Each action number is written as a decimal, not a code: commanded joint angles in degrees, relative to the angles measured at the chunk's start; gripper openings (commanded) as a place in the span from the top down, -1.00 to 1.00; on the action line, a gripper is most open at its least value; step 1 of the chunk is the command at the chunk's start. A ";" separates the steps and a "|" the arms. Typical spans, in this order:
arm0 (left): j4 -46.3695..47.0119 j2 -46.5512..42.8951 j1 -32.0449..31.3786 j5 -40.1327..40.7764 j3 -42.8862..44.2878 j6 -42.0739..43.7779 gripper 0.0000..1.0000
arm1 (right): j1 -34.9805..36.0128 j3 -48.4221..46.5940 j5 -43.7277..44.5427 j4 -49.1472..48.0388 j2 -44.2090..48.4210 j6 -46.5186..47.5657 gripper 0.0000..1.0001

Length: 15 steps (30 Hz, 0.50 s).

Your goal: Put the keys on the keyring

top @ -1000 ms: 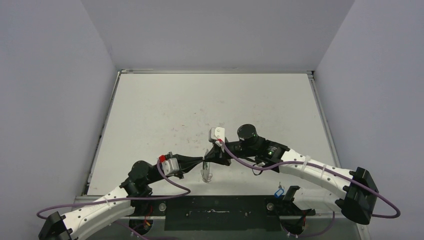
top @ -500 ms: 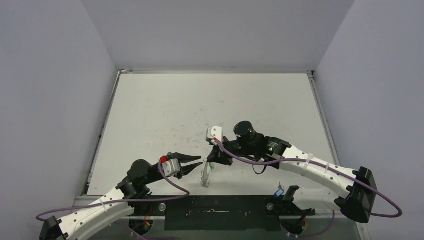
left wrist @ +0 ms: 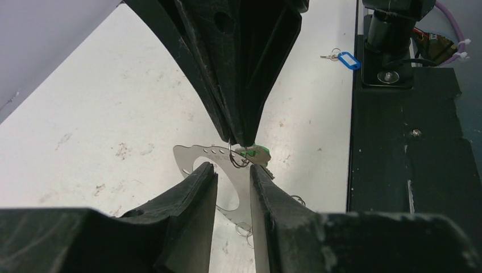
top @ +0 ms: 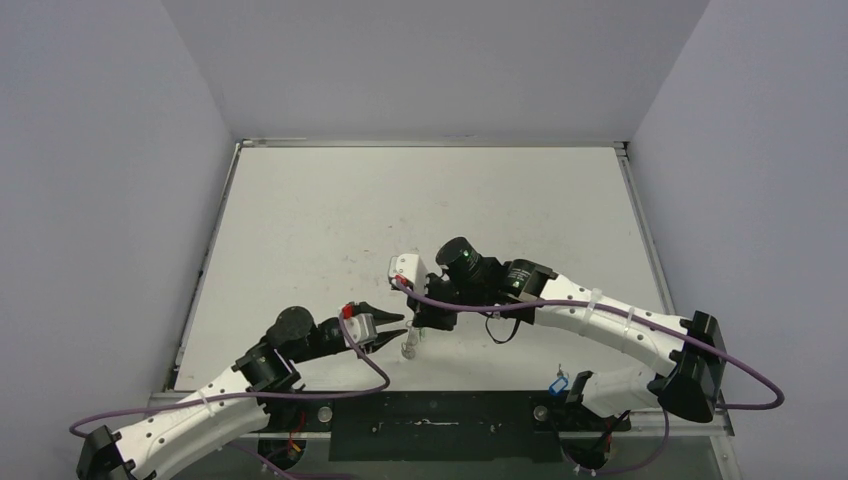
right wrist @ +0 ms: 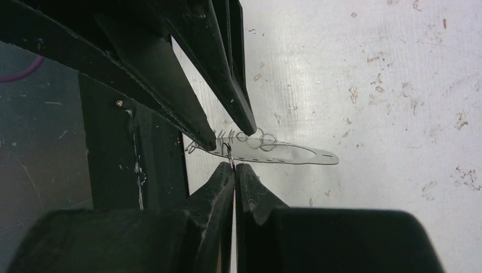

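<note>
The keyring (left wrist: 186, 157) is a pale-grey flat ring with small holes along its rim; it also shows in the overhead view (top: 410, 345) and the right wrist view (right wrist: 295, 153). My right gripper (right wrist: 234, 166) is shut on a small wire loop (left wrist: 236, 160) at the keyring's rim. The green-tagged key (left wrist: 256, 152) hangs on that loop. My left gripper (left wrist: 232, 170) stands open just short of the ring, touching nothing. The blue-tagged key (left wrist: 344, 59) lies beside the right arm's base (top: 558, 384).
Loose small wire rings (left wrist: 243, 229) dangle at the keyring's lower edge. The black base plate (top: 430, 425) runs along the table's near edge, close behind both grippers. A purple cable (top: 350, 350) loops by the left wrist.
The left gripper opened, let go of the ring and sank slightly. The right gripper turned, carrying the keyring and green key with it.
</note>
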State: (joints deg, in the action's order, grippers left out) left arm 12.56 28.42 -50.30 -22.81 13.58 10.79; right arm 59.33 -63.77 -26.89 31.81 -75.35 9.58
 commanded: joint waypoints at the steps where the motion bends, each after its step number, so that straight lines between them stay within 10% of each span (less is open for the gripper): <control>1: 0.69 1.37 -0.06 -2.05 2.99 0.49 0.48 | 0.84 -3.29 1.58 0.30 -0.22 -0.88 1.00; 15: 7.00 4.59 -0.06 -3.30 2.13 -1.38 0.51 | 1.65 -3.22 1.06 -0.61 -0.50 -1.32 1.00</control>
State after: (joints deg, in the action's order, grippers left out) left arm 14.83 32.67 -50.30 -24.73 13.67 10.50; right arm 60.49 -64.66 -26.33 32.71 -75.66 9.13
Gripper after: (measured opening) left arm 0.246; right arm 0.032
